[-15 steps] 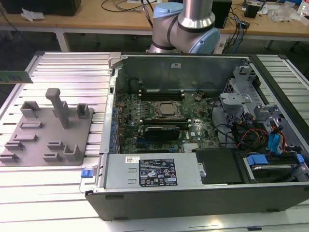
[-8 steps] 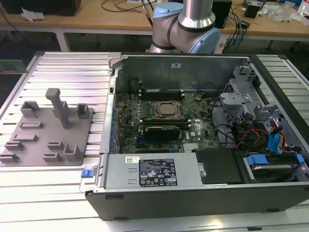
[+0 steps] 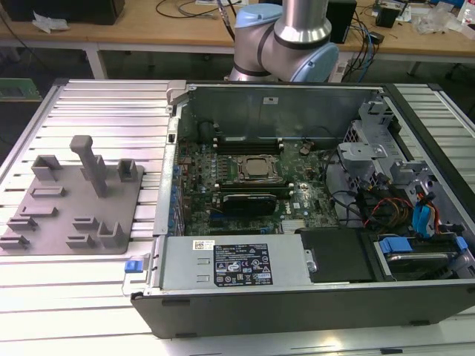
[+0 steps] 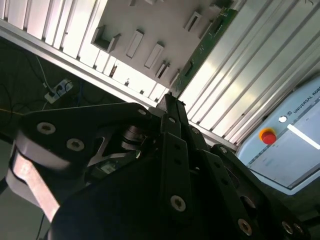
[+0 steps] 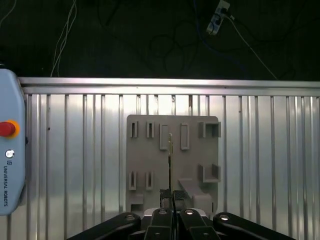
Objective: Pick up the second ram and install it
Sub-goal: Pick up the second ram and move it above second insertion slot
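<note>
Jaws tight on second ram [image 4: 207, 42] above grey fixture [image 5: 150, 162]

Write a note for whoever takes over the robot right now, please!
Gripper: shut on the second ram, seen edge-on in the first wrist view.
Where: over the grey holder plate on the ribbed table, not at the open computer case.
Done: ram picked up.
Left: seating it in a slot on the motherboard.

Grey fixture plate [image 3: 126, 204], silver ribbed table [image 3: 111, 111], apparently green second ram [image 4: 212, 37], red button [image 4: 268, 135]
</note>
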You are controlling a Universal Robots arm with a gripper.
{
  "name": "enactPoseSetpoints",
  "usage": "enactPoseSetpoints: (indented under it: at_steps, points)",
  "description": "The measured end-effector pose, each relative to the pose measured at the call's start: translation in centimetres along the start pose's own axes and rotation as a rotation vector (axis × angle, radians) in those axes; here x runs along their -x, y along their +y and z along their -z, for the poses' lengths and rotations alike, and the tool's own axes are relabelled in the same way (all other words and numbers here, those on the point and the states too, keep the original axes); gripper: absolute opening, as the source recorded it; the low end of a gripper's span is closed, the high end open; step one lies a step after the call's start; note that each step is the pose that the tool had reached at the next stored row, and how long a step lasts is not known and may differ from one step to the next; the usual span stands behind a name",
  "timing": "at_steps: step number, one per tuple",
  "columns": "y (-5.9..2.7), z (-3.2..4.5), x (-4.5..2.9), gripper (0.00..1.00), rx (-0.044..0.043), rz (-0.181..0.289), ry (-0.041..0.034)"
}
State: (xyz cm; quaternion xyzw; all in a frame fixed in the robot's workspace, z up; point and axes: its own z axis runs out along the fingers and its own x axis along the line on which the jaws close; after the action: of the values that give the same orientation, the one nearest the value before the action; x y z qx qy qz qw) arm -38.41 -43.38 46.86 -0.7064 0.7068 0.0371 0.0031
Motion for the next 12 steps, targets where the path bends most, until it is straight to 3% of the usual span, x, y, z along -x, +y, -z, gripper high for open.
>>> enactPoseSetpoints:
  at_steps: [3,8,12]
  points:
    - [-1.55,-0.04,0.00,0.09,0.0020,0.000,0.0005]
    - [-2.73,-0.15,0.03,0.09,0.0048,0.003,0.0008]
    - [-4.58,-0.10,0.04,0.09,0.0105,0.005,0.0009]
